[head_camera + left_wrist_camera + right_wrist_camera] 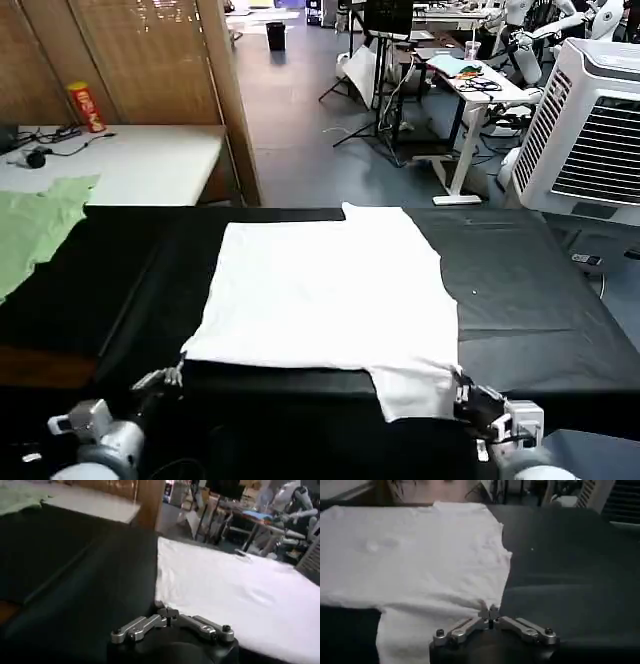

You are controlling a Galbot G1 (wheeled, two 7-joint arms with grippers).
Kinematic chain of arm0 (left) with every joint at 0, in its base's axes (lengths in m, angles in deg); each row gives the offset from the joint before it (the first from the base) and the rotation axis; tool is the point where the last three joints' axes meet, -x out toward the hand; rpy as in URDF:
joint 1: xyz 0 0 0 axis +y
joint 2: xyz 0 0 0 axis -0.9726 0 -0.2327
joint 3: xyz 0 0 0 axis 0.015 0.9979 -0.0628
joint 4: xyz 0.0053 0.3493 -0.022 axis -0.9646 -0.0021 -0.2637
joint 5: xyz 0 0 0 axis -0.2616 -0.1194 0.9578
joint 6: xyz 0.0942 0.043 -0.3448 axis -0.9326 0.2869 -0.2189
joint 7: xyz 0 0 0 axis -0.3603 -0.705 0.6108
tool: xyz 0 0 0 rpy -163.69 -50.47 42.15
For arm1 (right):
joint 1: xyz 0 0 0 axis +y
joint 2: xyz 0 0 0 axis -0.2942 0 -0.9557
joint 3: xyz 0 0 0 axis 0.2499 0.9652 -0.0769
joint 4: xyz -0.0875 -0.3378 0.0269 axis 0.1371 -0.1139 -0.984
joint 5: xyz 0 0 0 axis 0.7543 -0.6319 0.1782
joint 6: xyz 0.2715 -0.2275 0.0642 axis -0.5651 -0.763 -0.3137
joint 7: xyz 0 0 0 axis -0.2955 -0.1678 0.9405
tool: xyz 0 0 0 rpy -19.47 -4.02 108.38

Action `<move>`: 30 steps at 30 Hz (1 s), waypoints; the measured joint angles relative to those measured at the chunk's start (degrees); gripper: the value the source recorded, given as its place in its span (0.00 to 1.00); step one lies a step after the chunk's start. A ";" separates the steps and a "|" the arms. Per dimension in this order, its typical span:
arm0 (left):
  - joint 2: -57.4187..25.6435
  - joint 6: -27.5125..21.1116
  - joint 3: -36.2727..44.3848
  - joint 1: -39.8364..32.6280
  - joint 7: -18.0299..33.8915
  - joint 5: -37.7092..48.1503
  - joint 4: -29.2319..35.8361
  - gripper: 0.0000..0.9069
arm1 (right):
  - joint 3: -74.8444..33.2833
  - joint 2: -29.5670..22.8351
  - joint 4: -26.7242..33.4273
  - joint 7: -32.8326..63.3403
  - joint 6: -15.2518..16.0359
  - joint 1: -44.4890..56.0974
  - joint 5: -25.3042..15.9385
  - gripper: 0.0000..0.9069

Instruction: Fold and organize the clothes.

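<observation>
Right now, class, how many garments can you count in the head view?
2. The white T-shirt lies spread on the black table; a light green garment lies at the table's far left, cut off by the view's edge.

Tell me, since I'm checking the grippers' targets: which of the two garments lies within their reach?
The white T-shirt, spread flat on the black table; the left gripper and right gripper sit at its near edge. The light green garment lies far left.

No text or label can be read.
</observation>
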 joint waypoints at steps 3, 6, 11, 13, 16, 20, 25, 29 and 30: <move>0.67 0.27 1.05 -3.43 0.13 -1.11 -1.76 0.00 | 0.98 0.98 3.32 -0.32 -1.11 -4.58 0.64 0.00; 0.79 0.34 2.22 -6.64 0.13 -2.33 -3.91 0.00 | 2.04 1.86 6.37 -1.01 -2.20 -8.57 0.64 0.00; 0.37 0.55 3.62 -11.06 -0.03 -3.40 -7.61 0.00 | 4.75 2.69 12.05 -1.96 -2.92 -14.75 0.28 0.00; 0.14 0.64 4.22 -12.68 -0.06 -4.08 -9.09 0.00 | 5.70 2.72 14.06 -2.14 -3.07 -16.70 -0.18 0.00; -0.25 0.87 5.27 -14.99 -0.14 -5.41 -11.48 0.00 | 6.89 2.72 17.35 -2.60 -3.38 -19.66 -1.06 0.00; -0.69 1.04 6.77 -18.49 -0.17 -7.09 -15.18 0.00 | 8.25 2.62 21.46 -3.17 -3.95 -23.44 -1.62 0.00; -1.39 1.19 8.13 -21.98 -0.46 -7.70 -18.95 0.00 | 9.93 2.22 26.05 -4.27 -5.20 -27.38 -2.81 0.00; -1.67 1.24 8.80 -23.65 -0.51 -7.98 -21.30 0.00 | 11.25 1.69 29.51 -5.05 -6.33 -30.47 -4.13 0.00; -1.70 1.25 8.99 -24.08 -0.52 -8.02 -21.75 0.00 | 11.53 1.56 30.15 -5.33 -6.54 -31.06 -4.17 0.00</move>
